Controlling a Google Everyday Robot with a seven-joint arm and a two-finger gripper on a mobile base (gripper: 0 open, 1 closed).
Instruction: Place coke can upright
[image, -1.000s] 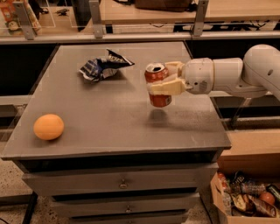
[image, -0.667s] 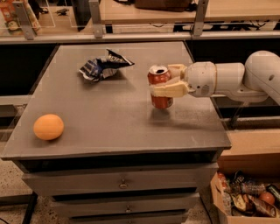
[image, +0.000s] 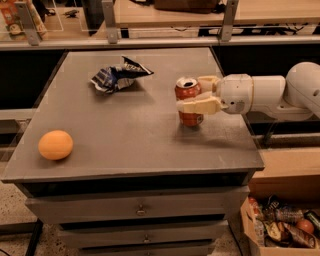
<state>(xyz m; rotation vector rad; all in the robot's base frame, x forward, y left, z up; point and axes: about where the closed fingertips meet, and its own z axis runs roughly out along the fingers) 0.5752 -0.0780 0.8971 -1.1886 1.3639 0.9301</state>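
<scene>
The coke can (image: 190, 118) is red-orange with a silver top and stands upright on the grey table (image: 125, 135), right of centre, with its base on or just at the surface. My gripper (image: 191, 94) reaches in from the right on a white arm (image: 260, 95). It is opening around the can: one cream finger (image: 200, 106) crosses the can's front and the other (image: 209, 80) lies behind it.
A crumpled blue-and-white snack bag (image: 118, 76) lies at the back middle of the table. An orange (image: 55, 144) sits near the front left corner. The table's right edge is some way from the can. A cardboard box of items (image: 282, 227) stands on the floor at the lower right.
The gripper has moved slightly right and down with the can, and the can's base now sits at the table surface. The bag and the orange have not moved.
</scene>
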